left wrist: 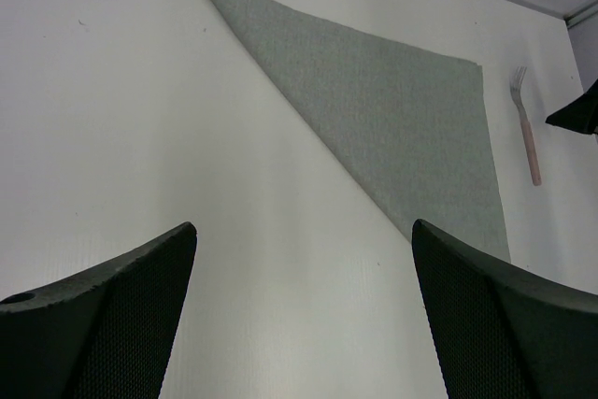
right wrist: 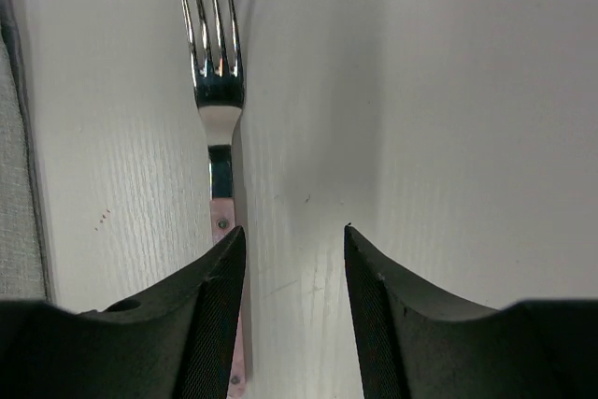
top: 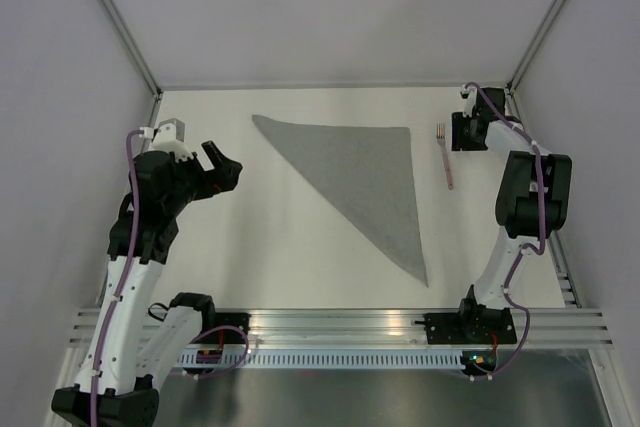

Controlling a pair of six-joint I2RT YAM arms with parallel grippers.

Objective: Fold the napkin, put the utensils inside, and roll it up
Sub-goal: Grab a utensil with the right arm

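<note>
The grey napkin [top: 365, 172] lies flat, folded into a triangle, mid-table; it also shows in the left wrist view [left wrist: 392, 109] and at the left edge of the right wrist view [right wrist: 14, 184]. One fork [top: 445, 157] with a pale-pink handle lies to its right, tines pointing away [right wrist: 217, 91] [left wrist: 528, 133]. No other utensil is in view. My right gripper [top: 462, 132] [right wrist: 294, 231] is open, low over the table just right of the fork; the handle runs along its left finger, partly hidden. My left gripper [top: 222, 162] [left wrist: 304, 231] is open and empty, raised left of the napkin.
White enclosure walls with metal corner posts [top: 120, 17] bound the table on three sides. An aluminium rail [top: 340, 322] runs along the near edge by the arm bases. The white table [top: 300, 247] shows bare near the napkin's long edge.
</note>
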